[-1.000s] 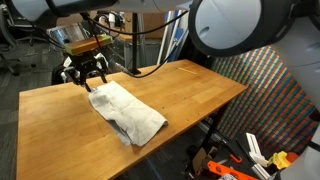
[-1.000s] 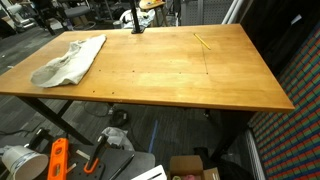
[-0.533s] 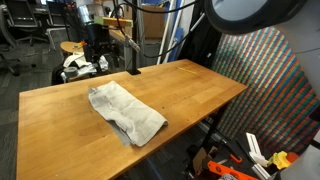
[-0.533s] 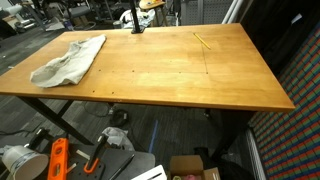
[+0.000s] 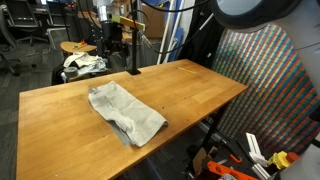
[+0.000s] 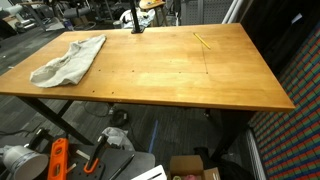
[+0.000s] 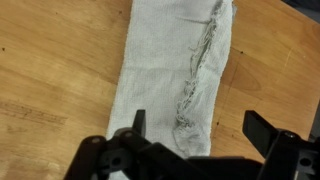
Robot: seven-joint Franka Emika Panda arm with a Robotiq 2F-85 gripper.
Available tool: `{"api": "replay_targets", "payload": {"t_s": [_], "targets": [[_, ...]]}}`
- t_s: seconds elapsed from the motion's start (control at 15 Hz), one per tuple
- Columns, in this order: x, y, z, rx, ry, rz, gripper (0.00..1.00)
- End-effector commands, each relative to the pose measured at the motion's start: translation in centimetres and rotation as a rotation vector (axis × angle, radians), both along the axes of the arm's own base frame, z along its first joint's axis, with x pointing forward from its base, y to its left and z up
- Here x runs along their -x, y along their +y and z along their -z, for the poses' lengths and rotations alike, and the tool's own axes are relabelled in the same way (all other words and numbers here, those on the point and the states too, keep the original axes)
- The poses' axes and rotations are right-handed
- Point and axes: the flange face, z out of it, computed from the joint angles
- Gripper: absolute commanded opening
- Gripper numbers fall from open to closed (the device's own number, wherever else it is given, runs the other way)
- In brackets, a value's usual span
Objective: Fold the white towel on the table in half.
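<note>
In the wrist view, bare wood of the table [image 7: 50,70] showed on the left. Next came the white towel [image 7: 165,60], lying as a long strip with a frayed seam [image 7: 200,60] down its right half, then wood again. The gripper [image 7: 196,122] hung above the strip's near end, jaws spread wide and holding nothing. To fold well, I judged it should pinch a corner at one short end, lift low, and carry it along the strip so the layers would not bunch. In an exterior view the white towel [image 6: 68,60] sat close to the table's left edge, so dragging that way risked slipping it off. To the right lay broad bare wood, with only a thin yellow stick [image 6: 202,41] well apart.
</note>
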Motion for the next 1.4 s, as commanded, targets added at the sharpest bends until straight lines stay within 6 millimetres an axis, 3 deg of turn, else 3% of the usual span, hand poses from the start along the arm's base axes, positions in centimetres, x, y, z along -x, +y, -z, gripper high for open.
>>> {"api": "replay_targets", "payload": {"t_s": [0.0, 0.33, 0.6, 1.0, 1.33], "targets": [[0.0, 0.0, 0.2, 0.001, 0.000, 0.005, 1.00], [-0.1, 0.1, 0.4, 0.003, -0.004, 0.013, 1.00], [-3.0, 0.8, 0.8, -0.115, -0.125, 0.182, 1.00], [-6.2, 2.3, 3.1, -0.071, -0.287, 0.314, 1.00], [-6.3, 2.7, 5.9, 0.063, -0.290, 0.311, 1.00]]}}
